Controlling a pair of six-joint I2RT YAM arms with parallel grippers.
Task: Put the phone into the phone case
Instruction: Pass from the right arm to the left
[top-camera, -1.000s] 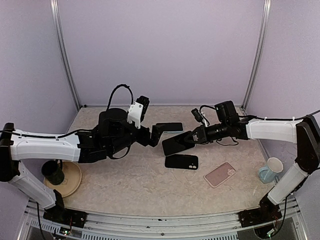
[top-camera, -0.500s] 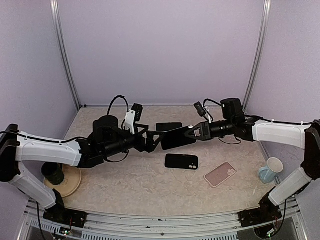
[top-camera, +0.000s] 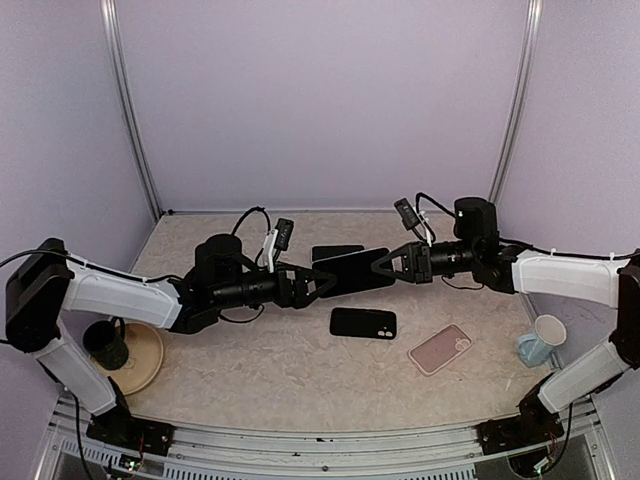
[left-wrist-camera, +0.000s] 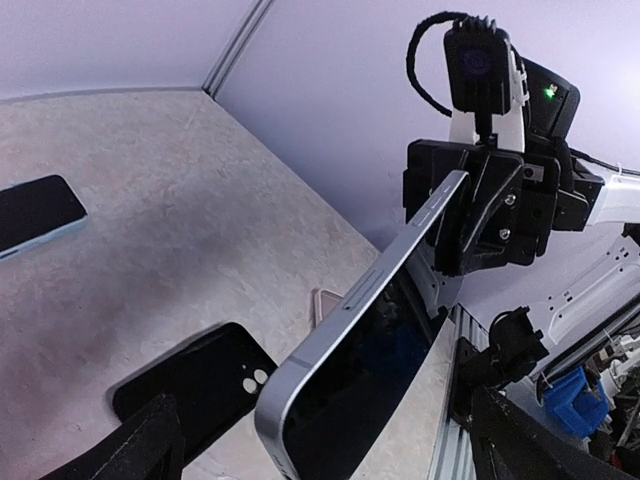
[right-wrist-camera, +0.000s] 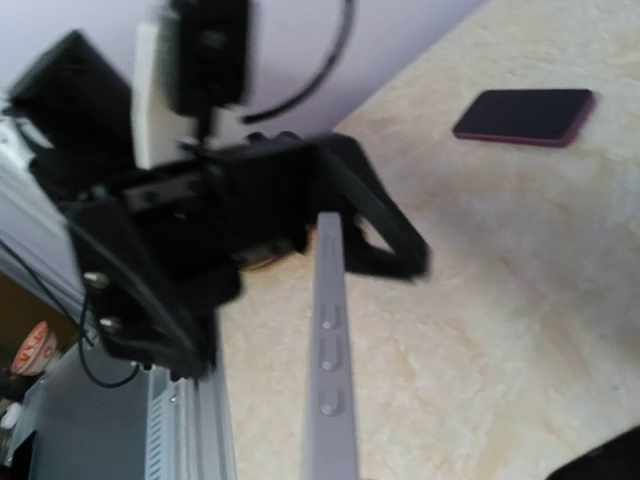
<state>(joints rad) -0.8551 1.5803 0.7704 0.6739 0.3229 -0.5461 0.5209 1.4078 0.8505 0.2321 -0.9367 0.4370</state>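
A dark-screened phone (top-camera: 350, 270) with a silver frame hangs in the air over the middle of the table, with my right gripper (top-camera: 385, 266) shut on its right end. In the left wrist view the phone (left-wrist-camera: 370, 340) slants toward the camera. Its near end lies between the wide-open fingers (left-wrist-camera: 130, 450) of my left gripper (top-camera: 325, 282), which does not grip it. The right wrist view shows the phone's edge (right-wrist-camera: 328, 350) with three buttons. Below on the table lies the black phone case (top-camera: 363, 322), flat, its camera holes (left-wrist-camera: 252, 378) showing.
A second dark phone (top-camera: 337, 253) lies flat behind the held one. A pink phone-shaped item (top-camera: 440, 348) lies to the right of the case. A pale cup (top-camera: 541, 340) stands at the right edge. At the left a dark cup (top-camera: 105, 345) sits on a beige plate (top-camera: 145, 365).
My right gripper lifted the phone. My left arm stretched low toward it, and its open fingers now straddle the phone's free end.
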